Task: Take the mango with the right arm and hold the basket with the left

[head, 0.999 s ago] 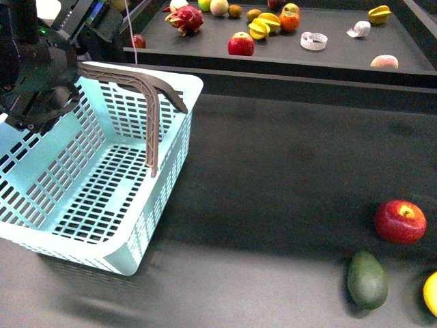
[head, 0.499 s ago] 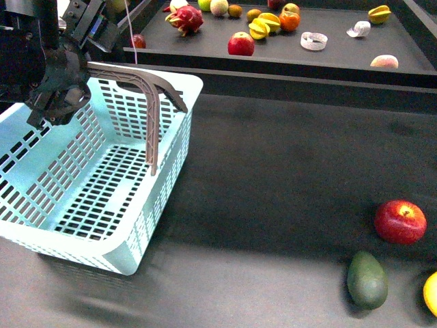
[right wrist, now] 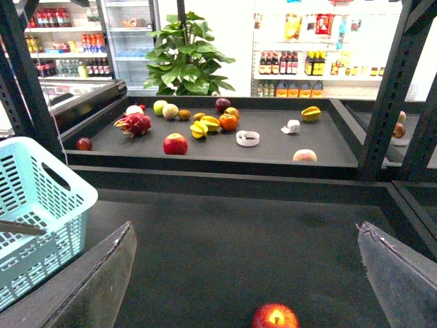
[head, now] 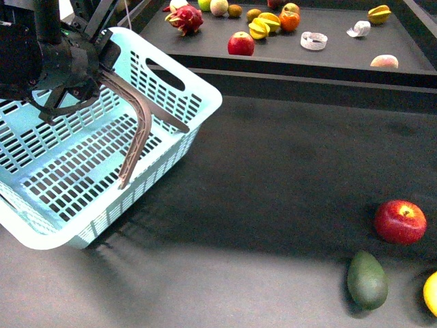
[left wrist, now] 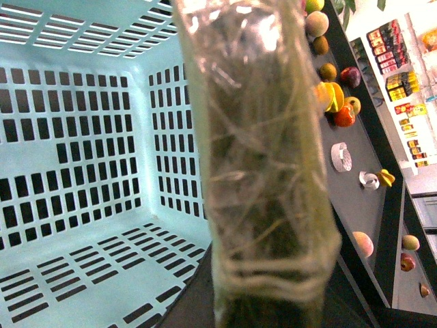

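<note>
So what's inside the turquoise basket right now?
No fruit on the basket floor that shows; only its handle hangs in. The left end effector hides part of the far side.

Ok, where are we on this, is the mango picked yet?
Not yet. Done, it seems: the left gripper has its jaws closed on the basket by its handle, and the basket sits tilted. In hand: the right gripper is open and empty, with the red apple just ahead of it. Remaining: the mango lies untouched beside the dark green fruit; it has to be reached, grasped and lifted.
</note>
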You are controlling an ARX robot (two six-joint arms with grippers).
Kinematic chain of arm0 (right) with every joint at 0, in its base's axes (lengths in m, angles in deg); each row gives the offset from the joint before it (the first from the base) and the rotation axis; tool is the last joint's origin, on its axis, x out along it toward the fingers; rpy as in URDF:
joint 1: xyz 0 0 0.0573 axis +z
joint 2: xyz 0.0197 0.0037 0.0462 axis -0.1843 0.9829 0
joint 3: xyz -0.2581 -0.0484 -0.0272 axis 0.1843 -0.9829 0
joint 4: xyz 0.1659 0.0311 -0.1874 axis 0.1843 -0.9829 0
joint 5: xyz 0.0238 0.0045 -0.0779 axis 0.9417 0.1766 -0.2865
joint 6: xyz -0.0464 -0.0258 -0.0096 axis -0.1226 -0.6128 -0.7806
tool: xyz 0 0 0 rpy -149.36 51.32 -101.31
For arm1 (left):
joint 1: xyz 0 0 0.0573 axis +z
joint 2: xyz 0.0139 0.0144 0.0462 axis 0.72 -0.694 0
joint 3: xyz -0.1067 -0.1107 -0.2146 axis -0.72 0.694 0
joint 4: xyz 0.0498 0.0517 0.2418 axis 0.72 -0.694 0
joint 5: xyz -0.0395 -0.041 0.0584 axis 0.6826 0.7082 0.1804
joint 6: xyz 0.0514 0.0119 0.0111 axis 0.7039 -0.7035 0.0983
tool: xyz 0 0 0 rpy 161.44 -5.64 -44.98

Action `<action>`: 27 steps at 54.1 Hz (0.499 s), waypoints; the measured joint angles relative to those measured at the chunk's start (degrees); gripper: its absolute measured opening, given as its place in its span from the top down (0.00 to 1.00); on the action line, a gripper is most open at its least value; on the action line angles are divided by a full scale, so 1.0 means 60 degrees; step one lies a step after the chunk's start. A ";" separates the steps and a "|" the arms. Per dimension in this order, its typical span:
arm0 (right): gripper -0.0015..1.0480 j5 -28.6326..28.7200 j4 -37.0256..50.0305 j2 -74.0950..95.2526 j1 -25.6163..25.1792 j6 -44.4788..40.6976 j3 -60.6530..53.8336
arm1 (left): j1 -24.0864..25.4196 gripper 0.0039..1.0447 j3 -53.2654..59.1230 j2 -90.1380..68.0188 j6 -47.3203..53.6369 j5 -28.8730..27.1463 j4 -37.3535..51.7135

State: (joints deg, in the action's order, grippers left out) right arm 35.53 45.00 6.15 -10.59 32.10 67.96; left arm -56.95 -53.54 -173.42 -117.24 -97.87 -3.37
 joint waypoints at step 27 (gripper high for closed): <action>0.08 0.0000 0.0000 0.0000 0.0000 0.0000 0.0000 | -0.1796 0.93 0.4262 0.3843 0.5129 0.1308 0.2273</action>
State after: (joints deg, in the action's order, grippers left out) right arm 35.53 45.00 6.15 -10.59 32.10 67.96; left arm -67.72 -27.97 -150.36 -86.47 -90.02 10.27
